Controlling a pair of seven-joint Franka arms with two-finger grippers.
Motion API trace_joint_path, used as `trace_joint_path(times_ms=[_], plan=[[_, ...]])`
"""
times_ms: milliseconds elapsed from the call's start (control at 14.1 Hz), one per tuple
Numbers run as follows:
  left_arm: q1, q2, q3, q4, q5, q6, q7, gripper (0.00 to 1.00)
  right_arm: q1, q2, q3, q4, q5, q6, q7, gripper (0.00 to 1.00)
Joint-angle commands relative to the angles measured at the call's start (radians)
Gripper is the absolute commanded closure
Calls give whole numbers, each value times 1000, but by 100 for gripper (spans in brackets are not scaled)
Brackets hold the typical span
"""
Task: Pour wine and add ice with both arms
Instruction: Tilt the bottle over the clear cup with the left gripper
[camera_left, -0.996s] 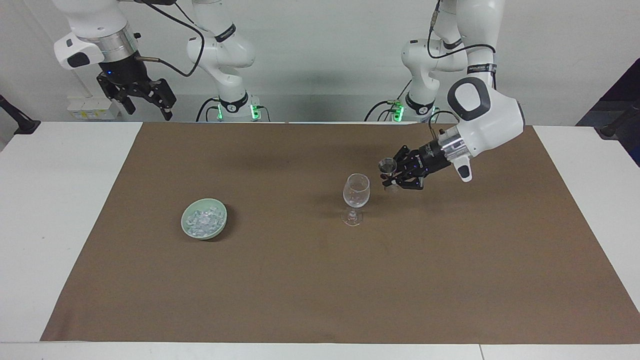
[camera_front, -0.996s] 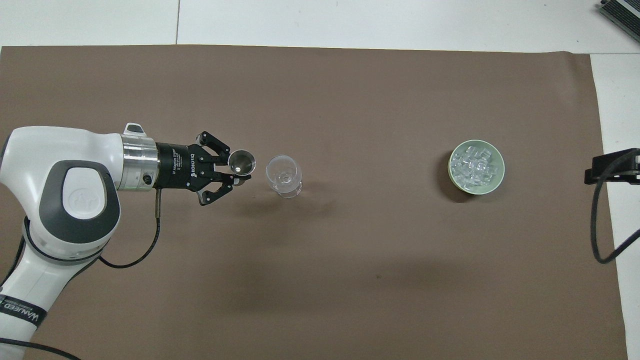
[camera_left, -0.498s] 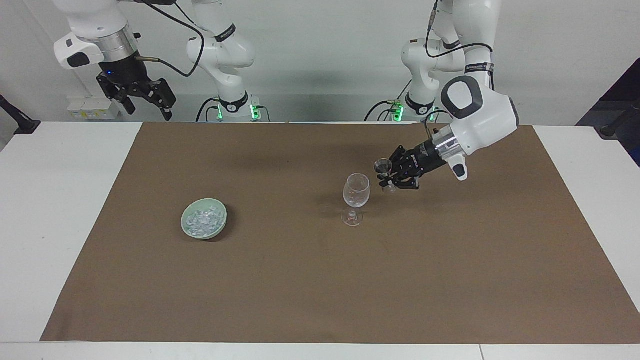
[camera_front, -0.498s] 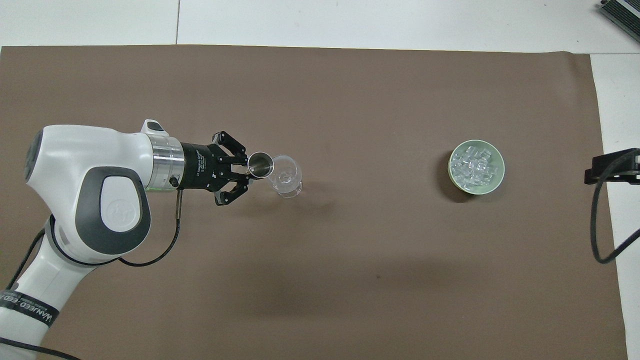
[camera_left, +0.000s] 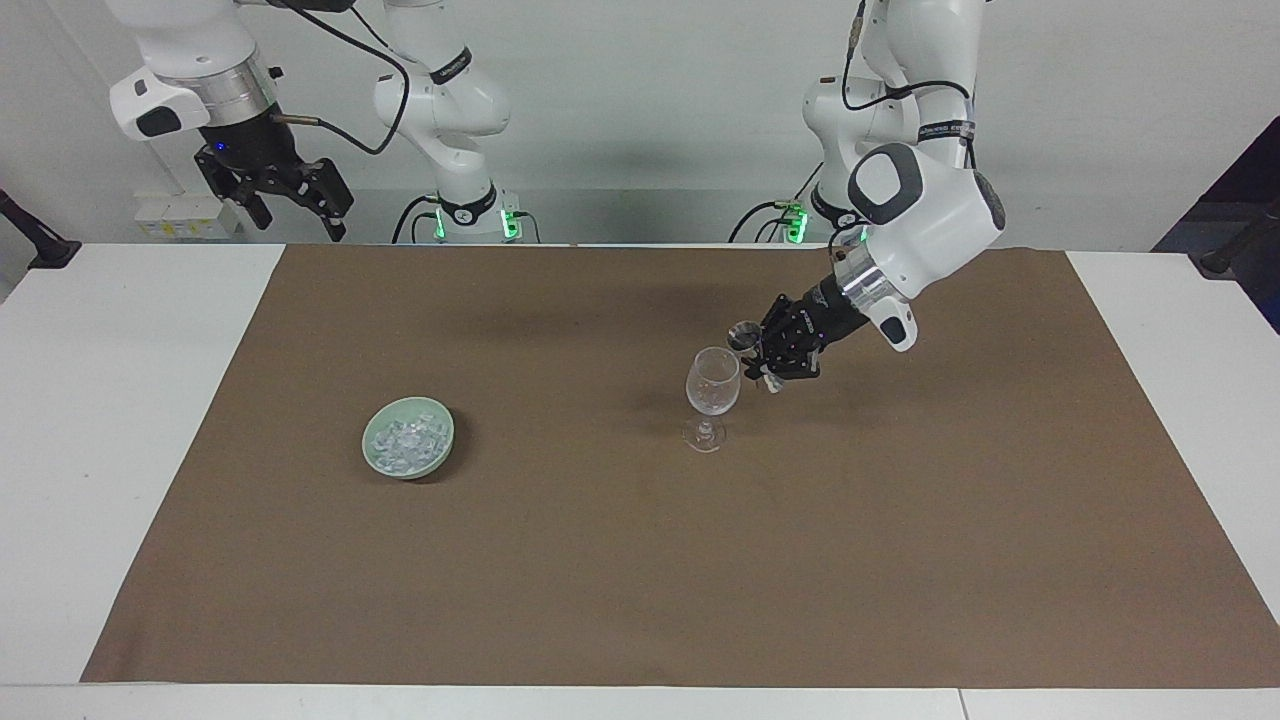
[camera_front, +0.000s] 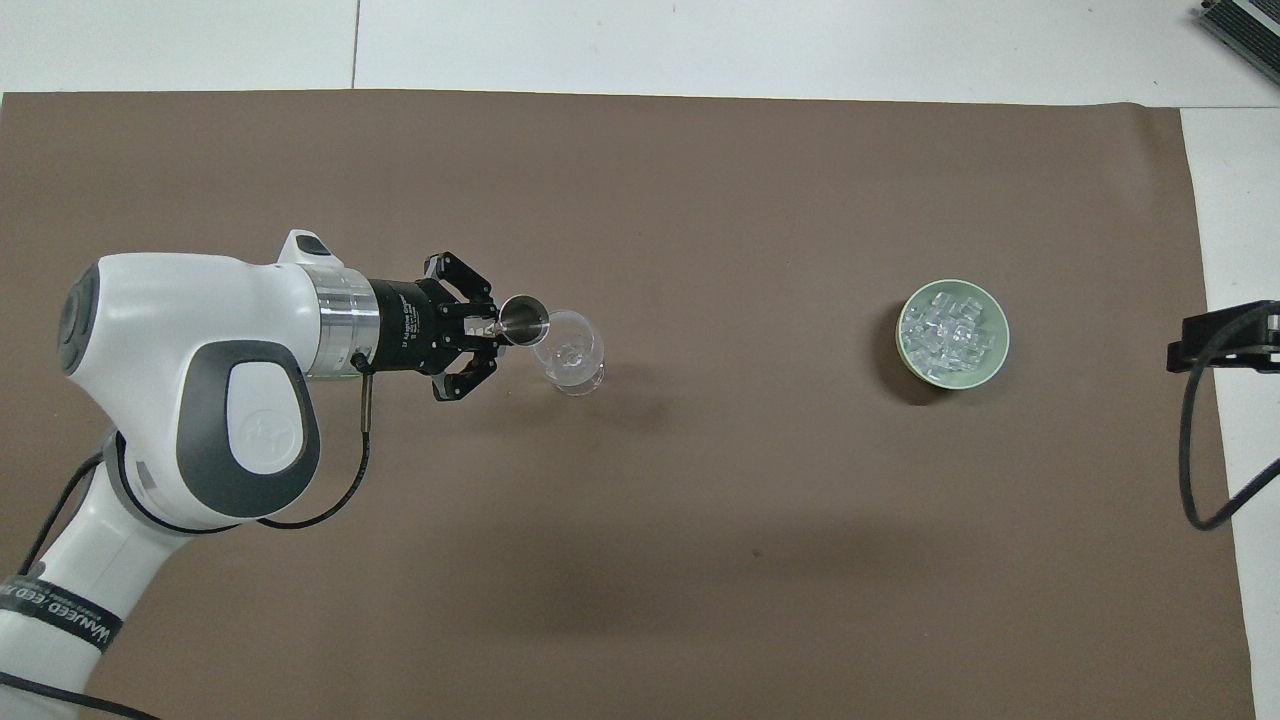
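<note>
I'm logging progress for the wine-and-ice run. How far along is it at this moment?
Done: the left gripper is shut on the small metal cup, up at the wine glass rim. In hand: the pour; no wine shows in the glass yet. Left: all the ice sits in the green bowl; the right gripper waits, open.

A mat (camera_left: 640, 560) covers the middle of the table (camera_left: 100, 400), and on it stand a stemmed glass (camera_left: 711, 392) and a bowl (camera_left: 408, 437), well apart. The bowl, with the ice (camera_left: 404, 440) in it, is toward the right arm's end of the mat; the glass is nearer to the left arm's end. A small cup (camera_left: 743, 338) hangs just beside the glass rim, over the mat.
</note>
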Motion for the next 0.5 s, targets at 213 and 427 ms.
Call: trace_joint_path(times_ms=[213,427], plan=[[-53,16,14,24,86,88,-74,100,-19,-29,9,-39,12,23,-31,0],[-63,16,14,22,127,88,-74,100,-19,-29,9,-39,12,23,-31,0]])
